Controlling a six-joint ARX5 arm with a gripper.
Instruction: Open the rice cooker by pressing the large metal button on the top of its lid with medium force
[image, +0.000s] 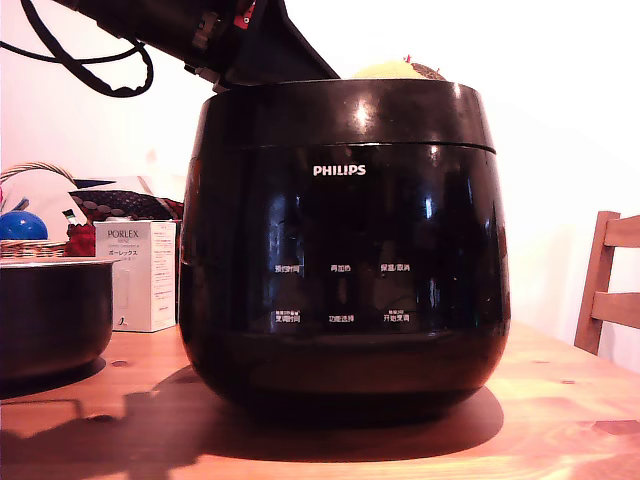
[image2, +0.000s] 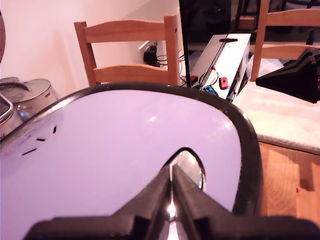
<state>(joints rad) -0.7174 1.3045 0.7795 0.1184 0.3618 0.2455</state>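
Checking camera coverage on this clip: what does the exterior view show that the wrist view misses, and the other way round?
Only the exterior view shows the rice cooker front with its PHILIPS lettering and labels, the smaller dark pot and the white box at that view's left.

Only the wrist view shows the top of the lid and the metal button with the shut gripper at it.

Both show the closed lid, part of the arm and the wooden table.

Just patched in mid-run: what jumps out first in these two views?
The large glossy black rice cooker with white PHILIPS lettering fills the exterior view, standing on the wooden table, its round lid down. In the wrist view, the closed gripper sits at the shiny metal button on the lid.
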